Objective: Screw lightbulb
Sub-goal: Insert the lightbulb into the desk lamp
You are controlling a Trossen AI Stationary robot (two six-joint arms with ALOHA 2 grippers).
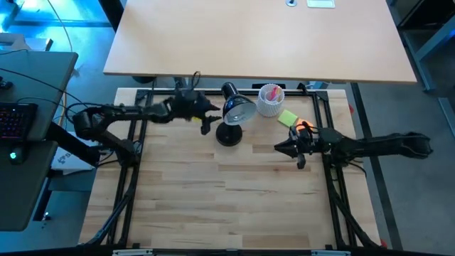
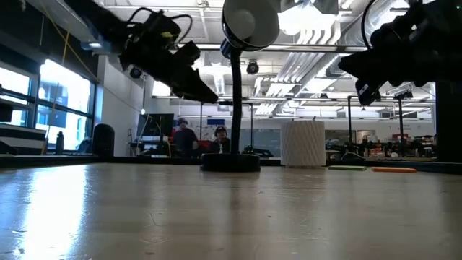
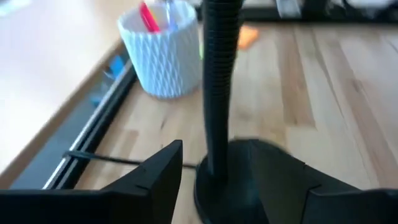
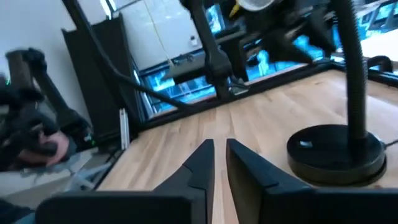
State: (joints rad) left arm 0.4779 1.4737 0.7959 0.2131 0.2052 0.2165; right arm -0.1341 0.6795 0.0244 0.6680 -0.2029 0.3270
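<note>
Left wrist view has the left hand (image 3: 217, 163) open and empty, its two fingers spread short of the lamp's neck (image 3: 219, 81) without touching it, well above the base (image 3: 249, 186). The right hand (image 4: 219, 150) hangs over bare counter (image 4: 186, 134) beside the base, its fingers drawn almost together on nothing.

The bulb (image 1: 238, 111) may sit in the lamp head already: only the shade's pale inside shows in the head's mouth, but no loose bulb lies on the counter. Whether it is screwed home I cannot tell.

Risks, as I judge them:
- The left hand is short of the neck, not the bulb. Closing there would shut on air, short of the flexible stalk, and any twist would not turn the bulb.
- The base only rests on the counter. A sideways push from either hand could slide or tip the lamp toward the cup (image 1: 271, 99) just beside the head.
- If the bulb is only part threaded, a knock on the head could cross its thread or shake it loose.

High view alone gives the layout: head tilted up, cup to the right of it, the right hand well clear. Low view shows the shade's pale inside (image 2: 250, 22) high above the counter with both hands raised beside it. Only the wrist views settle how each hand's fingers stand.
</note>
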